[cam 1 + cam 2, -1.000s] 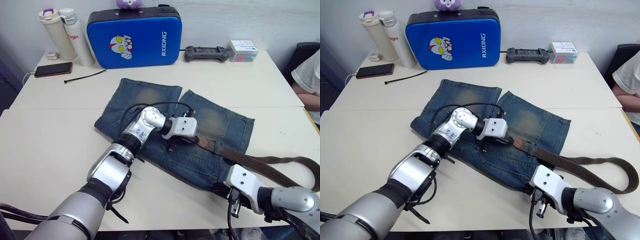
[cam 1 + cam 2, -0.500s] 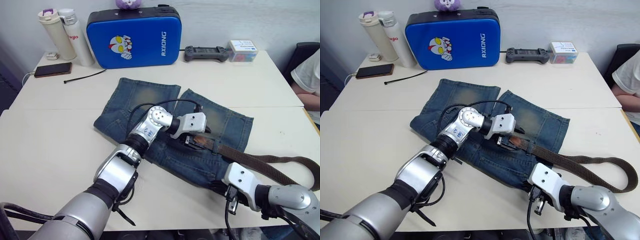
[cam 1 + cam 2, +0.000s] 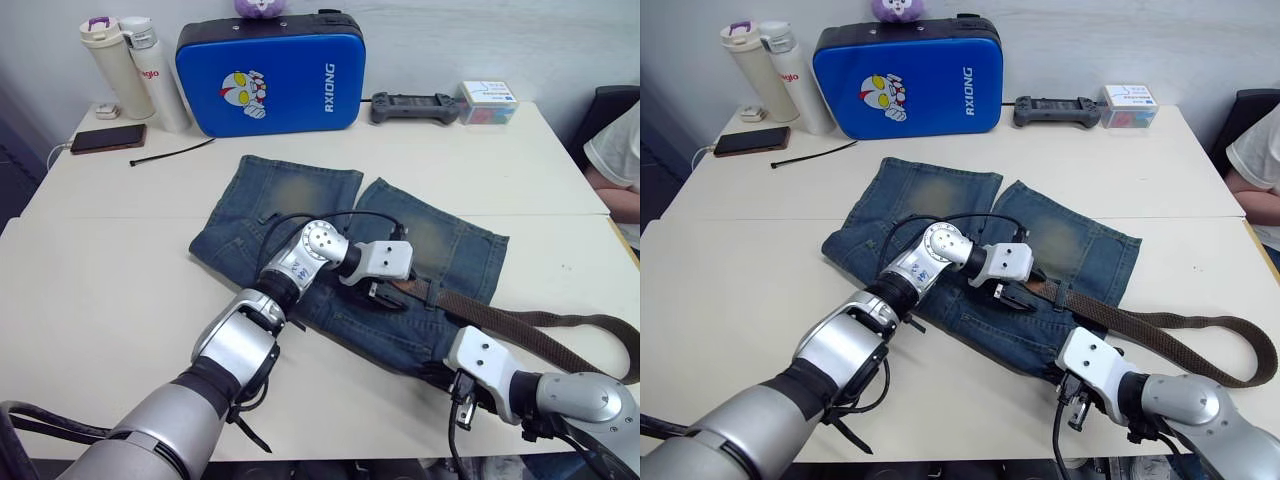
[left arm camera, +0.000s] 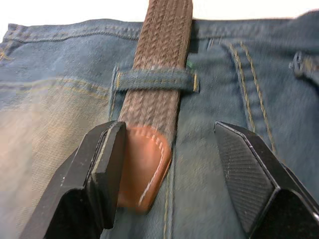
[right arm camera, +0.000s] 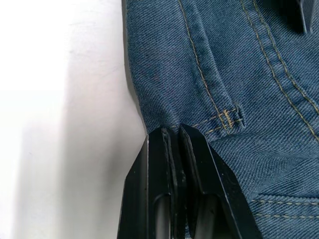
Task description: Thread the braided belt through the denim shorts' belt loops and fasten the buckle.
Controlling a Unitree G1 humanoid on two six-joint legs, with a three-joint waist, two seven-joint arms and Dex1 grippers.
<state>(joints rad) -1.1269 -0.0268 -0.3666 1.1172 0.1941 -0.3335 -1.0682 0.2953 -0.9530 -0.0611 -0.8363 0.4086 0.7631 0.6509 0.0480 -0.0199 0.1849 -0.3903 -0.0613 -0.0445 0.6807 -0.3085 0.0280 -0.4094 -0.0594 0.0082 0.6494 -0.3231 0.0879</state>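
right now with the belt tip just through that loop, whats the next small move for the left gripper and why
Probably shut the left gripper on the tan leather tip of the dark-brown braided belt and draw it onward. The tip has just cleared a blue denim belt loop and lies between the open fingers, beside one of them. The right gripper pinches the faded denim shorts' edge.

Silver arms, black cables, white wrists, 2 black, perhaps ribbed, jaws.

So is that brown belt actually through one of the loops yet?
Yes, through one. In the left wrist view the braided belt runs under a belt loop, its tan leather tip poking out between the left gripper's open jaws.
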